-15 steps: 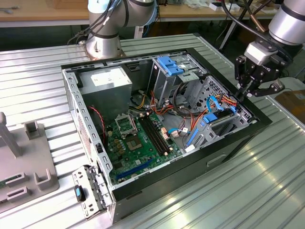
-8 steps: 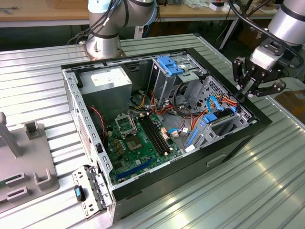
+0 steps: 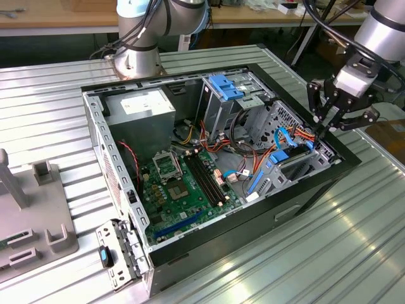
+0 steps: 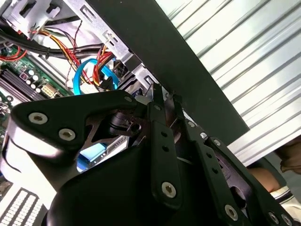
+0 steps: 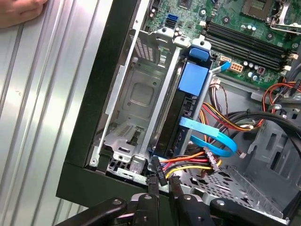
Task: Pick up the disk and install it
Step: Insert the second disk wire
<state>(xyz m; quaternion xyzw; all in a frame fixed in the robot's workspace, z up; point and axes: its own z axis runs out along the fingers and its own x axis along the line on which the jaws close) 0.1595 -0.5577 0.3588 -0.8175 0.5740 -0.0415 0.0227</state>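
The disk (image 5: 175, 123) stands on edge in the metal drive cage (image 5: 136, 101), its dark body framed by a bright blue rail (image 5: 194, 77). A flat blue cable (image 5: 211, 136) and a bundle of coloured power wires run to its near end. In the exterior view the disk (image 3: 290, 162) sits at the case's right end. My gripper (image 5: 163, 181) hovers just above the cage's edge by the black power plug (image 5: 156, 168), fingers close together and holding the plug. It also shows as the gripper (image 3: 319, 130) in the exterior view and the gripper (image 4: 165, 96) in the second wrist view.
The open computer case (image 3: 316, 190) lies on a ribbed metal table (image 3: 354, 253). Inside are the motherboard (image 3: 183, 183), the power supply (image 3: 142, 107) and a light-blue bracket (image 3: 224, 85). A second arm's base (image 3: 136, 57) stands behind. A hand (image 5: 19, 9) rests on the table near the case.
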